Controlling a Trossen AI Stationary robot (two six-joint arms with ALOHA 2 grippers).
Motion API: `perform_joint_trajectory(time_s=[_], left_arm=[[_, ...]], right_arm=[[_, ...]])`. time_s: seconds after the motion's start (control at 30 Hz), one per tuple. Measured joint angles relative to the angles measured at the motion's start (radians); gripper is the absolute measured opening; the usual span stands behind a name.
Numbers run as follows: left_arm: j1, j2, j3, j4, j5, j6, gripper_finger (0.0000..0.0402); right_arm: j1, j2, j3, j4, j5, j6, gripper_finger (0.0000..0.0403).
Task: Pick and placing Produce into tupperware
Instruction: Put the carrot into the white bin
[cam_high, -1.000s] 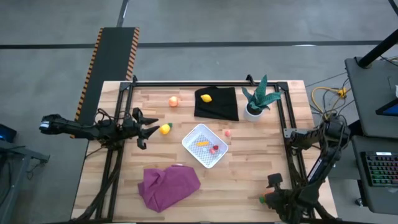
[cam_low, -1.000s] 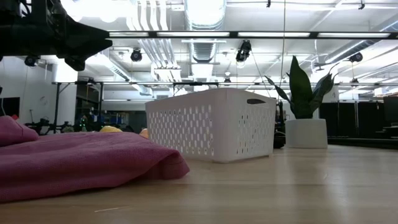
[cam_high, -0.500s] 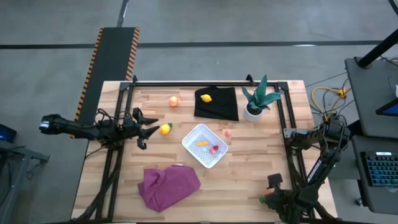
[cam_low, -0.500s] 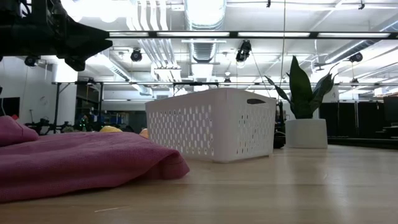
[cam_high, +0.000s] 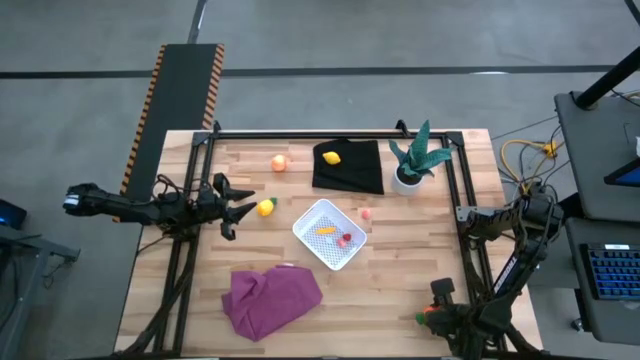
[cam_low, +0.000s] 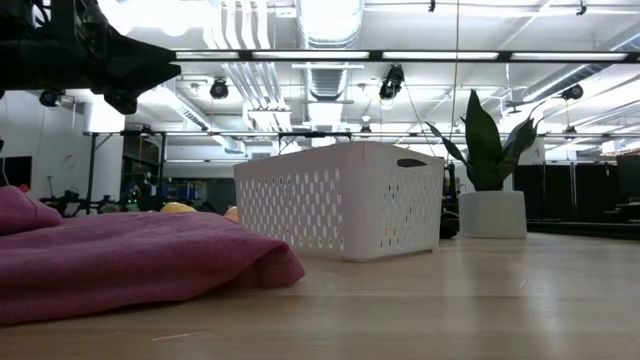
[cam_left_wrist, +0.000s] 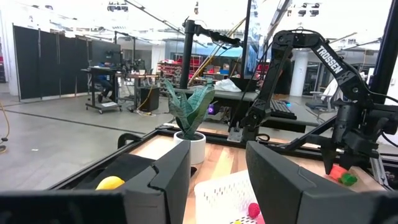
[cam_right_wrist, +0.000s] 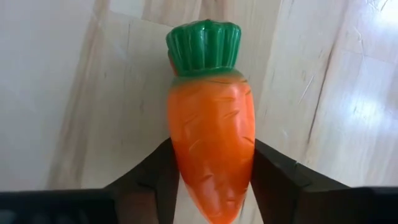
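My left gripper (cam_high: 243, 208) hovers open over the table's left side, just left of a yellow lemon (cam_high: 265, 207). The white tupperware (cam_high: 318, 252) sits mid-table with a yellow piece (cam_high: 325, 230) and a red piece (cam_high: 346, 240) inside. A second lemon (cam_high: 332, 157) lies on the black cloth, a peach ball (cam_high: 279, 162) on the wood near the far edge, and a pink piece (cam_high: 366, 213) right of the tupperware. My right gripper (cam_high: 432, 318), at the table's near right corner, is shut on the orange carrot (cam_right_wrist: 211, 146). My right gripper pinches the carrot's orange body (cam_right_wrist: 180, 168) between its two fingers, one finger (cam_right_wrist: 152, 177) on each side. The carrot lies flat across the fingers, and its green top (cam_right_wrist: 204, 45) sticks out sideways. Whether it touches the wood, I cannot tell.
A purple cloth (cam_high: 272, 298) lies bunched near the table's near edge. The black cloth (cam_high: 362, 170) and a potted plant (cam_high: 415, 160) stand at the far side. Black frame rails (cam_high: 180, 270) run along the table's left and right sides.
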Motion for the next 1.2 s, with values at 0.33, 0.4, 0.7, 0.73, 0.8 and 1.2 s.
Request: perform_joint_trajectory(time_s=[0.33,0.4,0.7,0.73,0.8,1.2], left_arm=[[0.000,0.000,0.000,0.000,0.000,0.000,0.0142],[0.000,0.000,0.000,0.000,0.000,-0.001,0.0142],[0.000,0.000,0.000,0.000,0.000,-0.002,0.0142],[0.000,0.000,0.000,0.000,0.000,-0.002,0.0142],[0.000,0.000,0.000,0.000,0.000,-0.002,0.0142],[0.000,-0.001,0.000,0.000,0.000,0.001,0.0142]], right_arm=[[-0.002,-0.013,0.020,-0.013,0.059,-0.002,0.0157],[-0.002,-0.029,0.022,-0.014,0.132,-0.001,0.0151],[-0.028,-0.122,0.022,-0.012,0.676,0.006,0.0154],[-0.041,-0.130,0.022,-0.010,0.718,0.005,0.0154],[-0.073,-0.139,0.020,-0.008,0.782,0.002,0.0151],[-0.349,-0.145,0.013,0.013,0.876,-0.152,0.0151]])
